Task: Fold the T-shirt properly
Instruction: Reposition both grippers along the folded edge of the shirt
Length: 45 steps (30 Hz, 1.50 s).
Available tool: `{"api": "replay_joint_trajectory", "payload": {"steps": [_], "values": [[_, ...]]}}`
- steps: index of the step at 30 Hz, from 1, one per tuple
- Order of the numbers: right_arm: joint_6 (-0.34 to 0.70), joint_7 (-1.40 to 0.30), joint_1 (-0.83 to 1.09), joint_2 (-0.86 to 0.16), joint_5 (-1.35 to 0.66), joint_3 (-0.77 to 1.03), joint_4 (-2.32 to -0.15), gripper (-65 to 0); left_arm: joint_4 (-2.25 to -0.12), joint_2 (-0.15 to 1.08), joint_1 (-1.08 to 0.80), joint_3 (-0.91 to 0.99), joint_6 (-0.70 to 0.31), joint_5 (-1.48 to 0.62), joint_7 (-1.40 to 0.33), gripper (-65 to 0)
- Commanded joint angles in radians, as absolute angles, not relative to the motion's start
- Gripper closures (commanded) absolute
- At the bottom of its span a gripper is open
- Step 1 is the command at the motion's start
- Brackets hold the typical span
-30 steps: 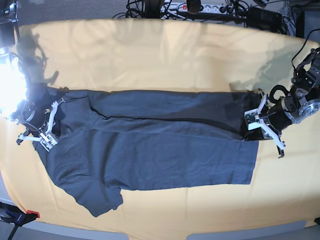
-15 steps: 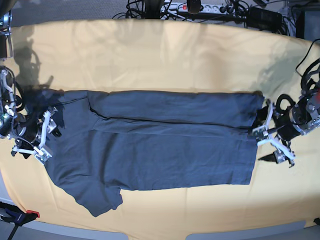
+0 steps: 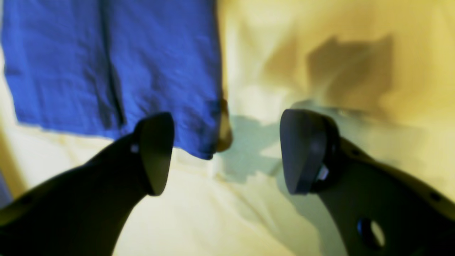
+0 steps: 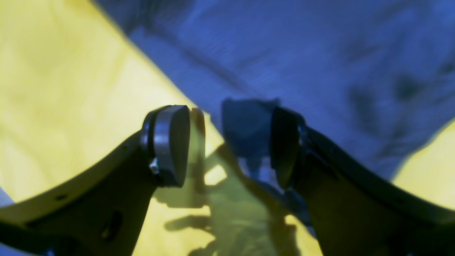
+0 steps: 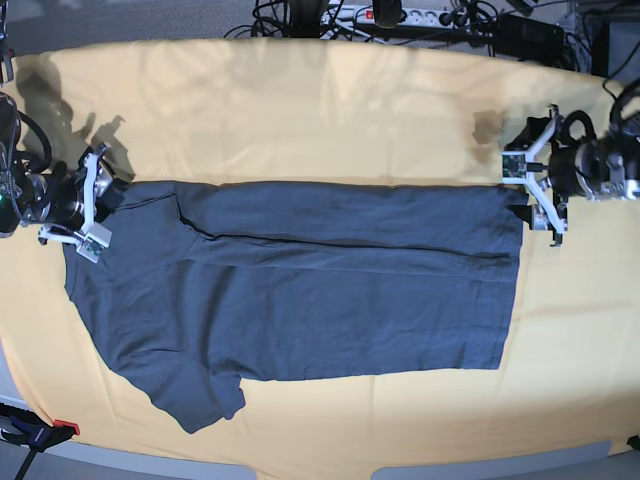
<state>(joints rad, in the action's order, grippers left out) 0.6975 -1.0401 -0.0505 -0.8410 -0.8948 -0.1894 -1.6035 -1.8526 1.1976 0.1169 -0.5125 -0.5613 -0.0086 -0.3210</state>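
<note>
The dark blue-grey T-shirt (image 5: 300, 290) lies flat across the yellow-orange cloth. Its far long side is folded over toward the front, and one sleeve (image 5: 200, 400) sticks out at the front left. My left gripper (image 5: 533, 190) is open and empty at the shirt's far right corner. In the left wrist view the left gripper (image 3: 227, 153) hovers with a shirt corner (image 3: 199, 142) beneath the gap between its jaws. My right gripper (image 5: 92, 200) is open and empty at the shirt's far left end. In the right wrist view the right gripper (image 4: 227, 145) is over the shirt's edge (image 4: 320, 71).
The yellow-orange cloth (image 5: 320, 110) covers the whole table. Cables and a power strip (image 5: 400, 18) lie beyond the back edge. A red clamp (image 5: 62, 428) sits at the front left corner.
Both grippers have moved from the shirt's end edges toward the table's far side and now sit by the far corners. The shirt's far flap has settled flat; the shirt lies still.
</note>
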Motion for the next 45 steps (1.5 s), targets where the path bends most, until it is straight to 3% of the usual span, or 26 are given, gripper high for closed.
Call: {"api": "replay_joint_trajectory", "payload": {"steps": [1,15,20,22,26,39,45], "values": [[0.698,-1.022,-0.071,-0.865,-0.905,-0.176,-1.617,-37.0,-1.863,1.22,0.123,-0.495,-0.521,0.014,-0.305,-46.6],[0.698,-1.02,-0.078,-0.911,-0.883,-0.162,-1.617,-37.0,-1.667,1.066,0.099,-0.495,-0.499,0.324,-0.076,-46.6],[0.698,-1.014,-0.078,-0.917,-0.883,-0.162,-1.617,-37.0,-1.658,1.058,0.104,-0.495,-0.405,0.36,-0.075,-45.9],[0.698,-1.014,-0.078,-0.917,-0.883,-0.162,-1.617,-37.0,-1.658,1.058,0.11,-0.495,-0.401,0.359,-0.075,-37.9],[0.698,-1.015,-0.077,-0.917,-0.824,-0.162,-1.617,-37.0,-1.658,1.059,0.126,-0.495,-0.403,0.357,-0.083,0.0],[0.698,-0.966,0.031,-0.947,-0.587,-0.162,-1.617,-37.0,-1.658,1.07,0.166,-0.495,-0.408,0.291,-0.094,0.0],[0.698,-0.748,0.104,-0.965,-0.367,-0.162,-1.617,-37.0,-1.659,1.072,0.183,-0.495,-0.408,0.245,-0.109,0.0]]}}
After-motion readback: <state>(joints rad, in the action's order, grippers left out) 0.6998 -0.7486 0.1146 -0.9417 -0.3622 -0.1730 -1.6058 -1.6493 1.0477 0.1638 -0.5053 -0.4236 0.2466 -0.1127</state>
